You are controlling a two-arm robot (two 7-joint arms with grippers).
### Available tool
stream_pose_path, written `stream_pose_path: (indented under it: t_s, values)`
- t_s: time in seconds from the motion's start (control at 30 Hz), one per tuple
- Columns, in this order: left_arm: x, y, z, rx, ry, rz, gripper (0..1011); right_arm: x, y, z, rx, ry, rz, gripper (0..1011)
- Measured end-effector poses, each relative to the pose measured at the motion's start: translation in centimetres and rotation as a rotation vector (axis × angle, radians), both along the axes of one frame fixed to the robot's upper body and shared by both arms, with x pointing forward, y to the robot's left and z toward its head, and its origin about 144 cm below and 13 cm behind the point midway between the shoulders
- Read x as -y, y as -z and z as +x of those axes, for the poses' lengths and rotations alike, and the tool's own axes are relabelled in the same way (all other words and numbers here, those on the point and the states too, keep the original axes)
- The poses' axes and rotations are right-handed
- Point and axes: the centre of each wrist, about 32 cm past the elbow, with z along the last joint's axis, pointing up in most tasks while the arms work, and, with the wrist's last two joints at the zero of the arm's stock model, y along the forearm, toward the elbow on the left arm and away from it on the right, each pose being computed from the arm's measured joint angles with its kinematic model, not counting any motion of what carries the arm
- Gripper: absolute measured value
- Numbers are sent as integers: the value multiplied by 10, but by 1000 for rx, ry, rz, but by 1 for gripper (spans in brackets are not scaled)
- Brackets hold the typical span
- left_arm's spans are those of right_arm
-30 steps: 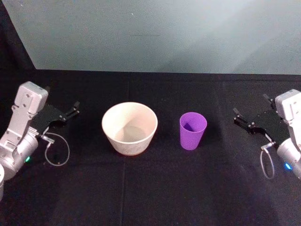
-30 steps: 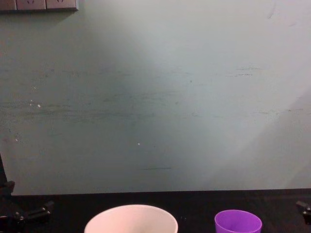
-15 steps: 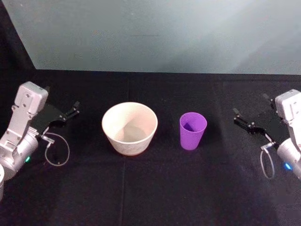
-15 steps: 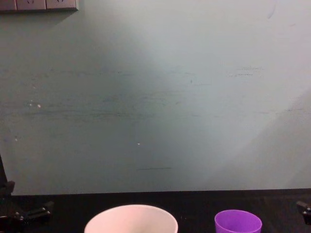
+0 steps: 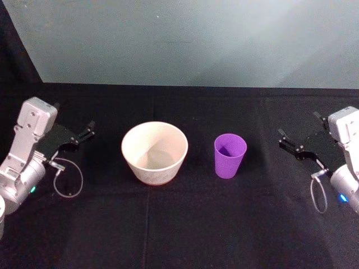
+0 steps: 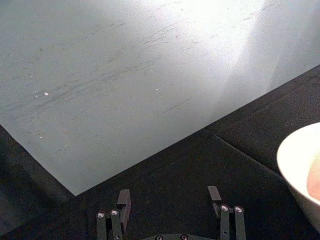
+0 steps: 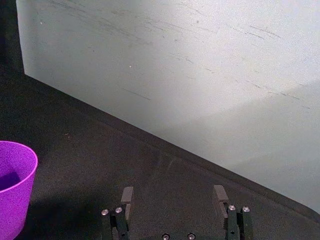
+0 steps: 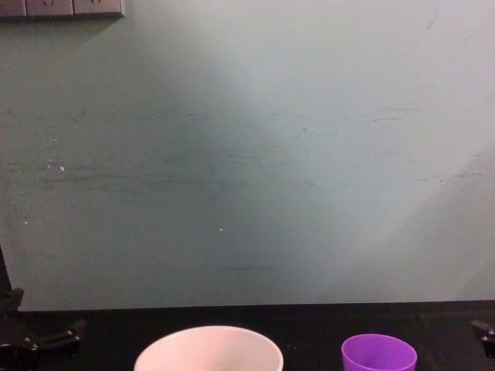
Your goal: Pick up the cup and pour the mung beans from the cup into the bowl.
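Table [image 5: 185, 224] under black cloth, pale wall behind.

Cut off or unclear:
- Chest view crops the bowl [image 5: 154, 168] and the cup [image 5: 230, 159] at its lower edge, leaving the rims and a strip of wall.
- Left wrist view catches one curved side of the bowl, the rest out of frame. Right wrist view has part of the cup, cropped at the border.
- From the head camera the cup's inside lies in shadow, so its contents cannot be made out.

Positions, head view:
- Bowl upright near table centre.
- Cup upright at the bowl's 3 o'clock, near but apart.

Arms:
- Left arm folded at the table's left edge. Left gripper [image 5: 88, 130] sits at the bowl's 9 o'clock, well apart, pointing toward 2 o'clock.
- Right arm folded at the right edge. Right gripper [image 5: 298, 131] sits at the cup's 3 o'clock, well apart, pointing toward 10 o'clock.
- Both wrist views show the jaws spread wide, bare cloth between the fingers.
- A grey cable loop [image 5: 67, 179] hangs under the left wrist, and a second loop [image 5: 318, 196] under the right.

Between views:
- Head view gives the gaps from above.
- Chest view shows dark tips of both grippers at its lower corners, low over the cloth.
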Motion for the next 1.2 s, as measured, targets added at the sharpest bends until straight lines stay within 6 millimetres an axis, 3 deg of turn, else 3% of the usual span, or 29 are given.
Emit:
stream_pose_path:
  t_s: [1.2]
  values:
    - [0,0,0,0,0,0,1000,0,0,0,0,0,0,1003]
